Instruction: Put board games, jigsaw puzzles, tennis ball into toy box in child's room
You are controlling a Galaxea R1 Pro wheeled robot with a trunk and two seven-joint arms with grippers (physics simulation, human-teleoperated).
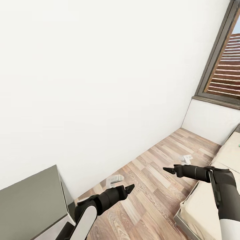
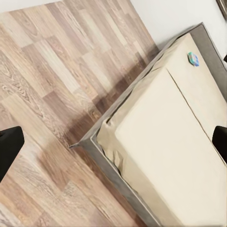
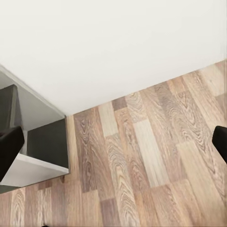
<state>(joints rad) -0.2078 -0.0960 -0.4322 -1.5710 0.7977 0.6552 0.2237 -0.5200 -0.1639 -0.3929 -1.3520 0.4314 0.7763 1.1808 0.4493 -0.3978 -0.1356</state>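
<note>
the board games are barely in view: one small teal-blue box lies on the far part of the cream bed in the left wrist view, too small to read any print on it. in the head view a sliver of teal at the frame's right edge, on the bed, may be the same box, though it is cut off and hard to be sure of.

the bed has a grey frame and a loose cream cover, and the head view crops it at the right and bottom. the table shows at the lower left of the head view as a grey panel with a white edge, cut off by the frame; the right wrist view catches its dark grey side against the white wall.

the left gripper and right gripper hang above the wood-plank floor, fingers parted wide in the wrist views, holding nothing. a window with brown slats sits at upper right.
</note>
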